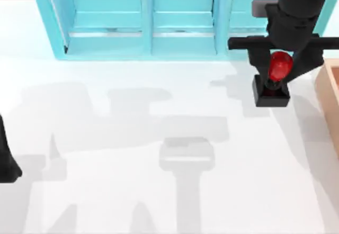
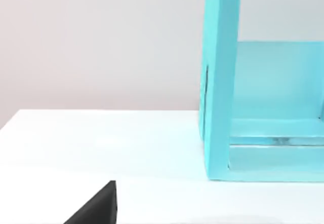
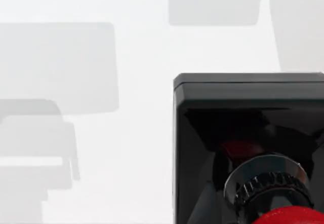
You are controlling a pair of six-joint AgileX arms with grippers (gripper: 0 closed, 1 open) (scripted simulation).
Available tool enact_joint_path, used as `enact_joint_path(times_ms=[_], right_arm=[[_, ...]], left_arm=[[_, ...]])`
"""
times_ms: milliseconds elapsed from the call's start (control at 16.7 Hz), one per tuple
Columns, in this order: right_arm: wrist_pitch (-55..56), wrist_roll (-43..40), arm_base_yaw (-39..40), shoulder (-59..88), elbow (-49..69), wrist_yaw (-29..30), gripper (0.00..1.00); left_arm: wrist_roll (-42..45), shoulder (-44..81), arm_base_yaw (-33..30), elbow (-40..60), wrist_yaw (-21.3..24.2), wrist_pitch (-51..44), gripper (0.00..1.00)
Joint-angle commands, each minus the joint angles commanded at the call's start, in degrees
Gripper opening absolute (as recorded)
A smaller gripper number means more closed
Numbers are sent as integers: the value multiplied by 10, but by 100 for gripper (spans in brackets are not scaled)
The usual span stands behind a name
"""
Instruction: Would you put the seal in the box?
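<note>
Holding the seal [image 1: 275, 78] by its red knob in my right gripper [image 1: 279, 67] at the upper right of the top view, I think I must carry it right into the box [image 1: 329, 93] and let go, while my left arm [image 1: 6, 162] waits at the left edge.

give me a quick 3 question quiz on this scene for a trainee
1. True or false: the seal already sits inside the box.
2. Which arm is at the seal? A) left B) right
3. Fill in: the shelf unit at the back of the table is coloured ____.

Key:
1. False. It stands on the table beside the box.
2. B. The right gripper has its jaws either side of the red knob; the left gripper is parked at the table's left edge.
3. Turquoise.
</note>
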Motion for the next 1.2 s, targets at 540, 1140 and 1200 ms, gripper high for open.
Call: enact_joint_path(times_ms=[540, 1140, 1200], right_arm=[[-11, -63, -60, -26, -18, 0, 0], [-34, -388, -382, -169, -141, 1, 0], [-33, -399, -394, -177, -147, 1, 0]], left_arm=[[0, 0, 0, 0, 0, 0, 100], [0, 0, 0, 0, 0, 0, 100], [0, 0, 0, 0, 0, 0, 100]])
